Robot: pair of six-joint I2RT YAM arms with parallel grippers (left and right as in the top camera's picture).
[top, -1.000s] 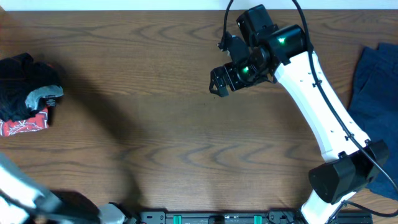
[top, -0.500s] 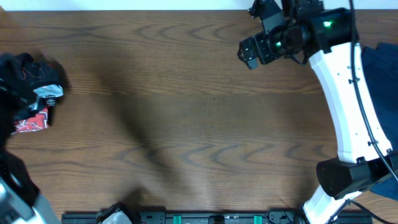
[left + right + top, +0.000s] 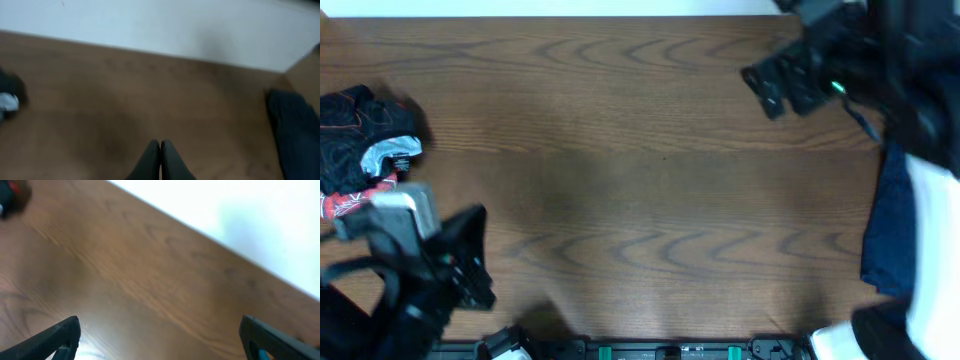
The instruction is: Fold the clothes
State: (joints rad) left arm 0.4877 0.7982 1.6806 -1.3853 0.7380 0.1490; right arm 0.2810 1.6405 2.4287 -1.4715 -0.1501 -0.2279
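**Reporter:** Where does the jersey (image 3: 365,135) lie?

**Editor:** Crumpled on the desk (image 3: 640,200), ahead and to the left of the left jaws, far across from the right jaws. A blue garment (image 3: 890,225) lies behind the right jaws, toward that arm's base. Neither is touched, so folding looks unstarted.

**Reporter:** And the jaws?

**Editor:** The left jaws are pressed together on nothing. The right jaws are spread wide and empty over the desk's far side.

**Reporter:** Why so?

**Editor:** My reading is that the bare middle is kept as folding space. The spread right jaws look ready for a first pinch, while the left jaws must part before taking cloth.

**Reporter:** Do the views differ?

**Editor:** The overhead blurs both arms, so the jaws can't be read there, and the wrist views settle it. The left wrist catches both garments at its edges. The right wrist shows only a dark-and-red scrap of jersey, top left. Only the overhead shows the heap whole.
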